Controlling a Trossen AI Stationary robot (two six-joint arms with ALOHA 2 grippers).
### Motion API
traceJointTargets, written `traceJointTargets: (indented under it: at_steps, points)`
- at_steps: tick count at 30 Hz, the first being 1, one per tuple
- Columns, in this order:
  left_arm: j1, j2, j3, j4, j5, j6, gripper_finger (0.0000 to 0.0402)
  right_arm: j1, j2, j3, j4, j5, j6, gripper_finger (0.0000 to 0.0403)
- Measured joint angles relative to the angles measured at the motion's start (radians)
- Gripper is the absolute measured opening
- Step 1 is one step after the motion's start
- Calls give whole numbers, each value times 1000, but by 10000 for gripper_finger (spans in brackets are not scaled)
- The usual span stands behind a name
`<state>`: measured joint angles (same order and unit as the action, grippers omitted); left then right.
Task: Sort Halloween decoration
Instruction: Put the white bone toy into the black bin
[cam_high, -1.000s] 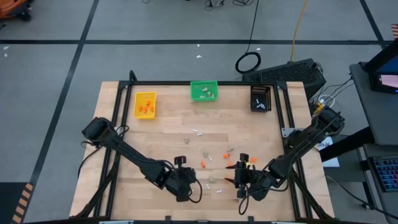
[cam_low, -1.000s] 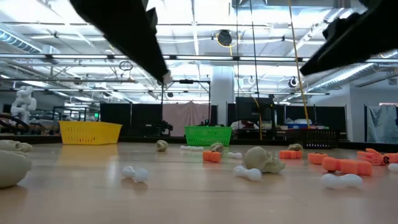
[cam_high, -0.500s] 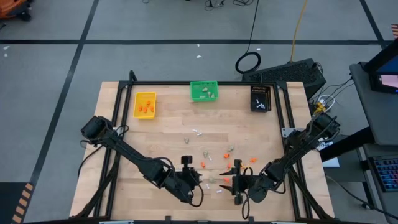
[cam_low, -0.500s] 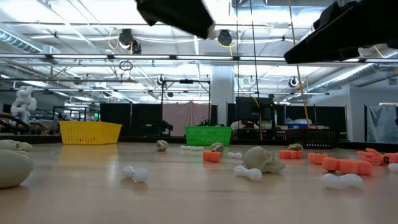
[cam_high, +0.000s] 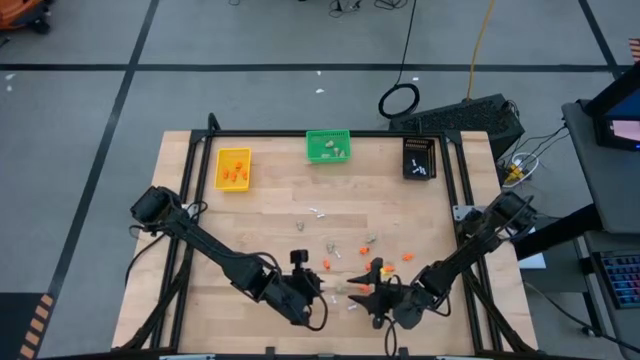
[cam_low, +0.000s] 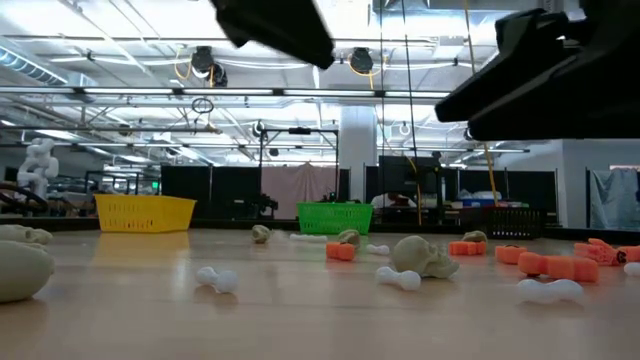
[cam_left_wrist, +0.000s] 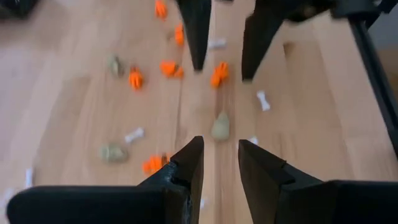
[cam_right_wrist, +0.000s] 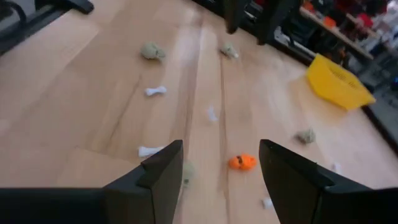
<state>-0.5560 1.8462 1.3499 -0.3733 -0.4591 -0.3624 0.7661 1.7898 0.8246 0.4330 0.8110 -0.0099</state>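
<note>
Here, the Halloween decoration (cam_high: 345, 252) lay scattered over the near-centre of the worktop (cam_high: 270, 215): orange bits (cam_left_wrist: 219, 73), beige-grey lumps (cam_left_wrist: 219, 127), thin white sticks (cam_left_wrist: 263, 100), some close to each other. More sat already in the bins at the far edge: yellow bin (cam_high: 233, 168) w/ orange, green bin (cam_high: 328, 147) w/ lumps, black bin (cam_high: 419, 158) w/ white.

We noted both arms low at the near edge, facing each other across the scatter. Left gripper (cam_left_wrist: 220, 163): jaws a narrow gap apart, holding nothing, one beige-grey lump just beyond the tips. Right gripper (cam_right_wrist: 221, 163): jaws wide, empty, an orange bit (cam_right_wrist: 242, 162) between and just ahead of the tips.

Handling, our judgement: pcs prob. light hard plastic, so they'd skid or flick away if nudged from one side. Lumps rounded, likely to roll; best pinched across the widest part, jaws straddling evenly. Sticks thin w/ knobbed ends; take at mid-shaft, jaws square across it. Orange bits irregular; grip the body, not the spikes. Nothing looked fragile.
</note>
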Motion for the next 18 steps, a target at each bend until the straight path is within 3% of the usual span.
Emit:
traceJointTargets:
  at_steps: [5, 11, 18]
  points:
    - [0, 0, -3, -121, 5, -172, 99, 23, -1, 0, 4, -3, 89, 196]
    - [6, 0, -70, -129, -31, -352, 101, 29, -1, 0, 3, -7, 197, 196]
    - [19, 2, -121, -201, 15, -337, 151, 30, -1, 0, 3, -211, 345, 196]
